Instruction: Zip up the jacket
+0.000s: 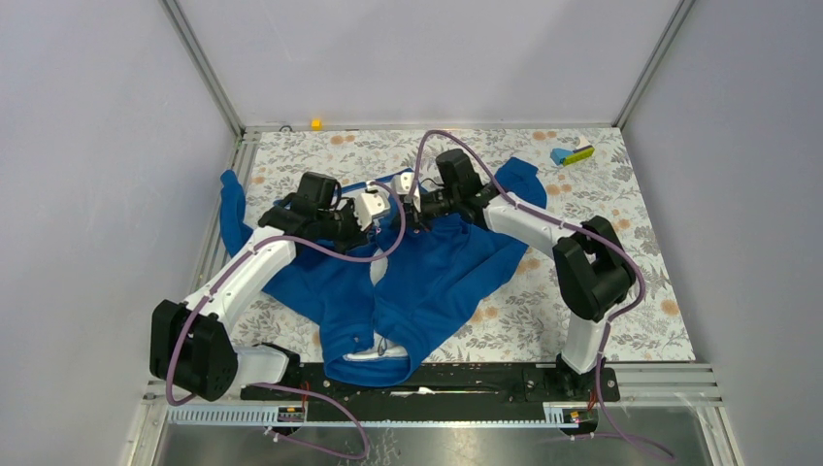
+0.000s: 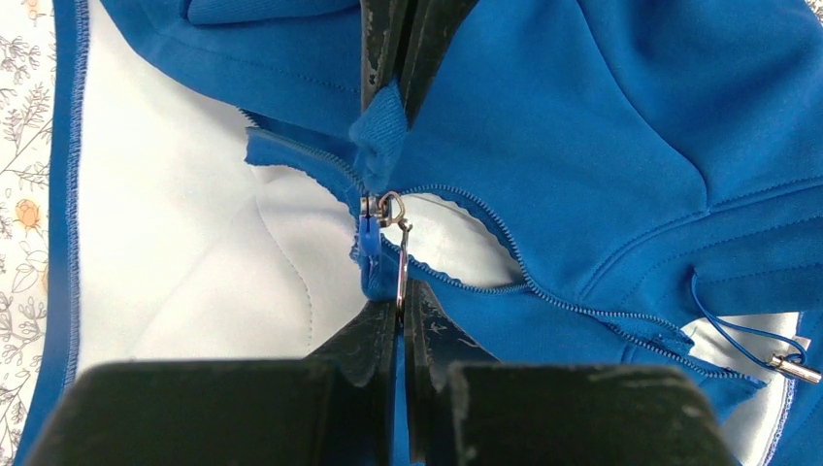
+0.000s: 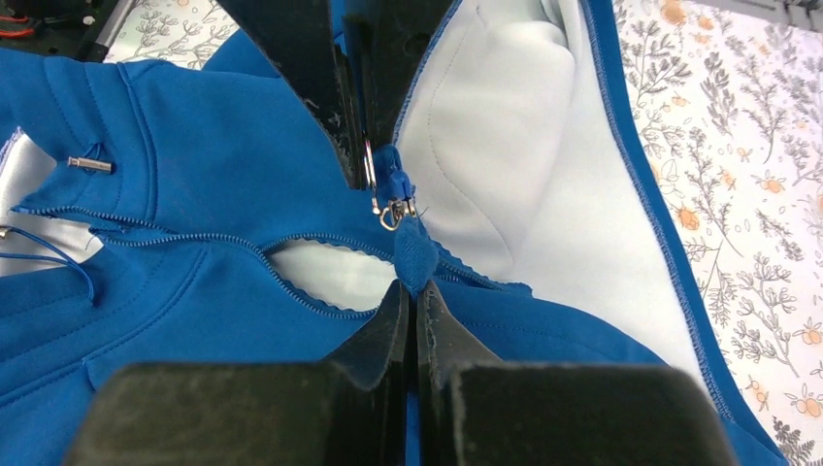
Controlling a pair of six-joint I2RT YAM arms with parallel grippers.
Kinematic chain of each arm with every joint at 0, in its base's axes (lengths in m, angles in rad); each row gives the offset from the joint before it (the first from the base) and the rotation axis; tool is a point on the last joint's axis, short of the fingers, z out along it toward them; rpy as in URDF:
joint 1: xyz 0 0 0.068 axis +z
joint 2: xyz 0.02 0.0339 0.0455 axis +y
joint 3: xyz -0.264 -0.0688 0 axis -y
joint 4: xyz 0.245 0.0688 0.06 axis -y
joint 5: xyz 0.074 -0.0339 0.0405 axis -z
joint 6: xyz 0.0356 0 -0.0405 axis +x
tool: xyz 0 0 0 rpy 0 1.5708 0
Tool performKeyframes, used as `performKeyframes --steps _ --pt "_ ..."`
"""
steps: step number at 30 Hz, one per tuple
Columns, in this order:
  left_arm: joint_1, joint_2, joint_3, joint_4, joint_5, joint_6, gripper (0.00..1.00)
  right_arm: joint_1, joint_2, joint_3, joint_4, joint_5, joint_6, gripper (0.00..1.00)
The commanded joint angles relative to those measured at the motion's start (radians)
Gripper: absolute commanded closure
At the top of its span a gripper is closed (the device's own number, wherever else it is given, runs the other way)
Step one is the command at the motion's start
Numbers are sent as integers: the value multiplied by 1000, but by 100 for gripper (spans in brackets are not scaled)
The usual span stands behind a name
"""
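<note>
The royal-blue jacket (image 1: 427, 282) lies spread on the floral table, white lining showing. Both grippers meet over its far end. In the left wrist view my left gripper (image 2: 400, 303) is shut on the metal zipper pull (image 2: 402, 262), which hangs from the slider (image 2: 372, 209). To the right of the slider the zipper teeth (image 2: 505, 254) stand apart over white lining. My right gripper (image 3: 415, 289) is shut on a fold of blue jacket fabric (image 3: 415, 254) right beside the slider (image 3: 393, 209). In the top view the left gripper (image 1: 377, 207) and the right gripper (image 1: 411, 206) almost touch.
A small blue and yellow-green object (image 1: 573, 154) lies at the back right of the table. A small orange item (image 1: 315, 123) sits on the back rail. A drawstring with a metal tip (image 2: 796, 367) lies on the jacket. Grey walls enclose the sides and back.
</note>
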Motion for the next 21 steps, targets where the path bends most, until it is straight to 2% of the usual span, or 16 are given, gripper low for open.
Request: performKeyframes --steps 1,5,12,16,21 --pt "-29 15 5 12 3 17 100 16 -98 -66 254 -8 72 100" --pt "-32 12 6 10 3 19 100 16 -112 -83 291 -33 68 100" --pt "-34 10 12 7 12 20 100 36 -95 -55 203 -34 -22 100" --pt "-34 8 11 7 16 19 100 52 -75 -70 315 -27 61 100" --pt "-34 5 11 6 13 19 100 53 -93 -131 508 -139 182 100"
